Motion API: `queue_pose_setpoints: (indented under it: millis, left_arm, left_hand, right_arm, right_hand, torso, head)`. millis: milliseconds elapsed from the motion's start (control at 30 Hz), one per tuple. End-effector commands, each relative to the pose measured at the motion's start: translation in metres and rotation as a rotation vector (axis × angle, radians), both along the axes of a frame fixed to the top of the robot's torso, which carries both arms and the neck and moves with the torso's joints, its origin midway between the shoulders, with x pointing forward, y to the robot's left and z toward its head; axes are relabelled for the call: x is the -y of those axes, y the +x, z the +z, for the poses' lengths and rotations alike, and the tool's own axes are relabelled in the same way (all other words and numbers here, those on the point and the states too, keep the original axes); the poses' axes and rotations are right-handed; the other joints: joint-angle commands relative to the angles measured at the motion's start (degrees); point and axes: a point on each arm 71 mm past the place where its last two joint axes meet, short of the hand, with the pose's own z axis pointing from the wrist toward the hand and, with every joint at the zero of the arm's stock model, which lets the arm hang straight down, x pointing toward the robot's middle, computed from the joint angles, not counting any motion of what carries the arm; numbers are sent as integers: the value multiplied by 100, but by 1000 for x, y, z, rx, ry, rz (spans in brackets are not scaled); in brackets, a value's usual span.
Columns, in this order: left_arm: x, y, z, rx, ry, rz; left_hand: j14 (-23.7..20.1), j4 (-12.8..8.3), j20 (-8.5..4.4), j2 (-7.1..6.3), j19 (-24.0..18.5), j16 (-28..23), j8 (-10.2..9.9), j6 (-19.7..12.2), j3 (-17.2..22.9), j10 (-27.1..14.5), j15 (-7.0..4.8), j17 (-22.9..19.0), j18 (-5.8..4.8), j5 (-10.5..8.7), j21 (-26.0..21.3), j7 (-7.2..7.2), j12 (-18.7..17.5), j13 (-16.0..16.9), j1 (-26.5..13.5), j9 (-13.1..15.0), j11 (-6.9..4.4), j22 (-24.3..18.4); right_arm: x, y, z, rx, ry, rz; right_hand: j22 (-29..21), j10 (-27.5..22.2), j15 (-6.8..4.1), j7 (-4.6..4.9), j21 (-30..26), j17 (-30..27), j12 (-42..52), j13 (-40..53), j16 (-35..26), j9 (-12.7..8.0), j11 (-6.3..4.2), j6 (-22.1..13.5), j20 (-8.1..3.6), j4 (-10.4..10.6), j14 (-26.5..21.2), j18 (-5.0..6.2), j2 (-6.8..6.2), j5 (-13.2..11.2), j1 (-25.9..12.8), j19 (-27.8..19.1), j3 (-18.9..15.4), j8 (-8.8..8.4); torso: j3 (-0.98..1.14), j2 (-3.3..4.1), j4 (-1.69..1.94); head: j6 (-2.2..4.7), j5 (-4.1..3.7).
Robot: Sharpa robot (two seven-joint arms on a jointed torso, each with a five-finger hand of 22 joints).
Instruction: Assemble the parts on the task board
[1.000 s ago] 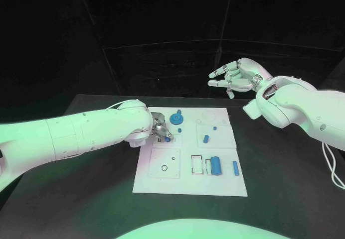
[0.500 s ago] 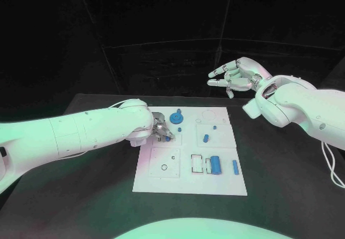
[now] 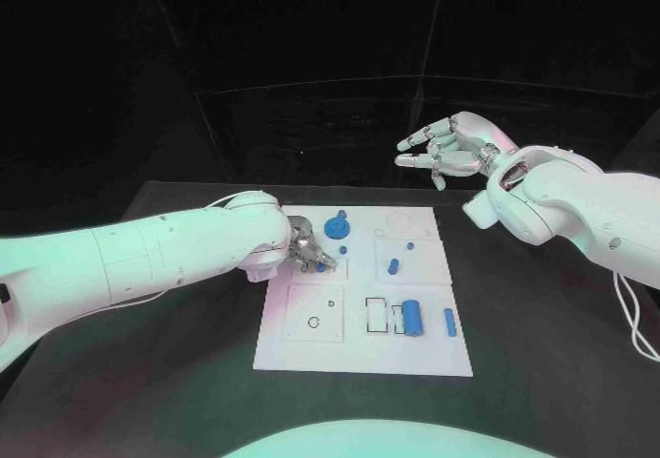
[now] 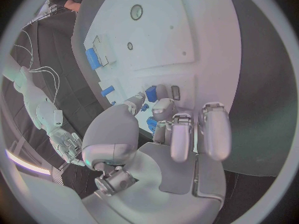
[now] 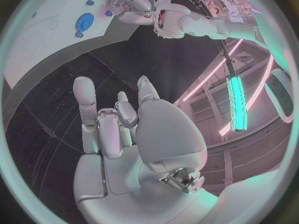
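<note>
The white task board (image 3: 360, 345) lies mid-table. My left hand (image 3: 308, 250) rests low over its far-left section, where the thumb and a finger pinch a small blue part (image 3: 320, 267); the left wrist view shows that part (image 4: 151, 92) between the fingertips, right at the board (image 4: 162, 35). A round blue part (image 3: 337, 227) stands just beyond the hand. My right hand (image 3: 447, 143) hangs high past the board's far-right corner, fingers apart and holding nothing. Seen from the right wrist, that hand (image 5: 118, 129) is far above the board (image 5: 37, 45).
Small blue pegs (image 3: 394, 263) stand mid-board. A blue cylinder (image 3: 411, 316) and a slim blue peg (image 3: 450, 322) lie toward the near right. The black table (image 3: 550, 372) surrounds the board. My left forearm (image 3: 152, 253) crosses the table's left side.
</note>
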Motion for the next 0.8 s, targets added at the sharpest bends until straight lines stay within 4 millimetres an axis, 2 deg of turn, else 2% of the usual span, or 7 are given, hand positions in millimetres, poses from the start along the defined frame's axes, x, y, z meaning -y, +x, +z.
queue_pose_setpoints:
  millis: [33, 200, 400, 600, 800]
  left_arm:
    - [-3, 0, 1, 15, -16, 11]
    - [-7, 1, 7, 43, -41, 22]
    - [-7, 3, 17, 70, -82, 33]
    - [-7, 8, 39, 88, -141, 33]
    - [-15, 23, 60, 73, -121, 5]
  left_hand:
    - [607, 76, -41, -19, 174, 18, 8, 36, -196, 41, -37, 1509, -84, 8, 28, -7, 29, 7, -56, -4, -5, 15]
    - [607, 239, -61, -64, 180, 18, 23, 44, -556, 49, -55, 1509, -88, -4, 42, -24, 39, 8, -92, 4, -23, 43]
    - [607, 299, -72, -92, 159, 18, 27, 13, -771, 4, -61, 1509, -77, -4, 0, -24, -13, -55, -12, 13, -25, -16]
    - [607, 407, -68, 12, 109, 18, 26, -70, -1096, -105, -49, 1509, -51, -4, -99, -3, -129, -199, 218, 28, -7, -151]
    - [607, 390, -8, 139, -16, 18, -141, -314, -1293, -437, 30, 1509, 7, -3, -334, 109, -498, -614, 560, -55, 93, -479]
  right_arm:
    - [-1, 0, 1, 2, 0, 9]
    - [-1, 1, 1, 4, 0, 7]
    - [-1, 2, 1, 4, 0, 7]
    - [-1, 3, 1, 3, -1, 4]
    - [0, 4, 0, 0, -3, 1]
  right_hand:
    - [-4, -14, -9, -32, -38, 66, -26, -9, -18, 0, 3, 5, -6, -2, 274, 28, 34, 16, -18, -32, -40, 29]
    - [-45, -28, -9, -32, -59, 39, -39, -29, -34, 0, 3, 4, -6, 4, 268, 35, 33, 13, -25, -50, -50, 30]
    - [-45, -28, -9, -32, -59, 39, -39, -29, -34, 0, 3, 4, -6, 4, 268, 35, 33, 13, -25, -50, -50, 30]
    - [-60, -28, -9, -32, -68, 32, -39, -29, -39, -1, 4, 2, -7, 9, 266, 37, 32, 13, -30, -57, -58, 29]
    - [-60, -28, -9, -32, -68, 32, -39, -29, -39, -1, 4, 2, -7, 9, 266, 37, 32, 13, -30, -57, -58, 29]
  torso:
    - [-5, 2, 1]
    - [2, -3, -4]
    - [4, -1, 6]
    - [2, -1, 7]
    - [9, 2, 11]
  head:
    - [11, -5]
    - [28, -6]
    - [52, -13]
    - [71, -3]
    - [110, 12]
